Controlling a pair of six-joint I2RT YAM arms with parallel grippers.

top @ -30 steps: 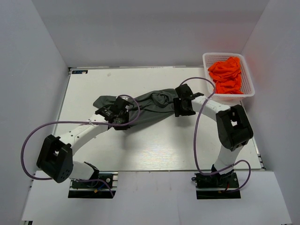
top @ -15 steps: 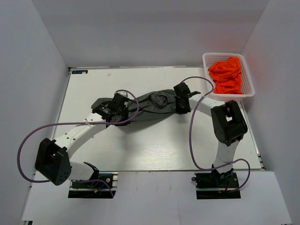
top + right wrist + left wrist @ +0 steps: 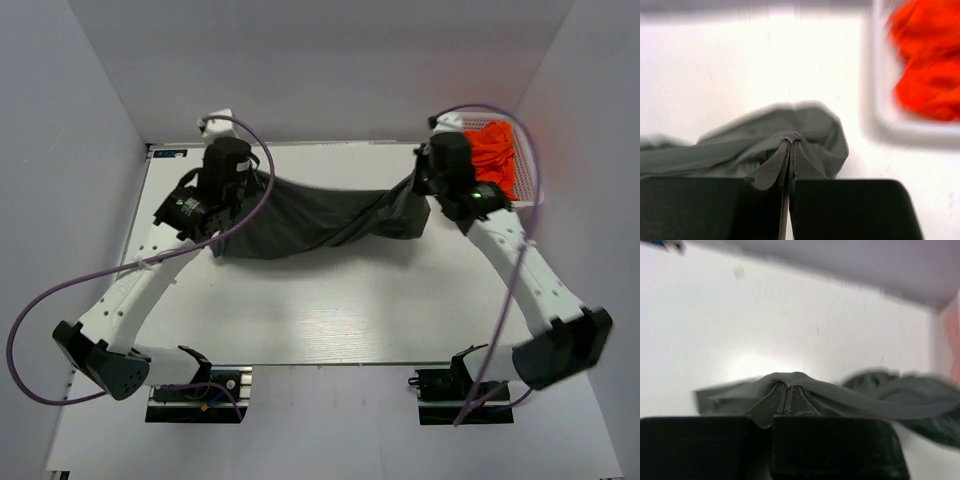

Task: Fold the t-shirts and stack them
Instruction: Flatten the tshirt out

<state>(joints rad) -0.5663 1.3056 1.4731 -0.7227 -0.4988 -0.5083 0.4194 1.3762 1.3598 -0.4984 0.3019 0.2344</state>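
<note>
A dark grey t-shirt (image 3: 310, 215) hangs stretched between my two grippers, above the far part of the white table (image 3: 330, 310). My left gripper (image 3: 222, 215) is shut on the shirt's left end. In the left wrist view a pinched fold of the grey t-shirt (image 3: 840, 395) sticks out of the left gripper (image 3: 777, 415). My right gripper (image 3: 422, 192) is shut on the right end. In the right wrist view a seam of the grey t-shirt (image 3: 810, 125) stands up from the shut right gripper (image 3: 790, 177). Orange t-shirts (image 3: 497, 160) lie bunched in a basket.
The white plastic basket (image 3: 535, 185) stands at the table's far right corner, close behind the right wrist, and its rim (image 3: 875, 100) shows blurred in the right wrist view beside the orange t-shirts (image 3: 925, 65). Grey walls close in the table on three sides.
Both arms have swung up and towards the far side, spreading apart. The grey t-shirt went from a heap on the table to a stretched, lifted band. The right gripper has shut on it.
</note>
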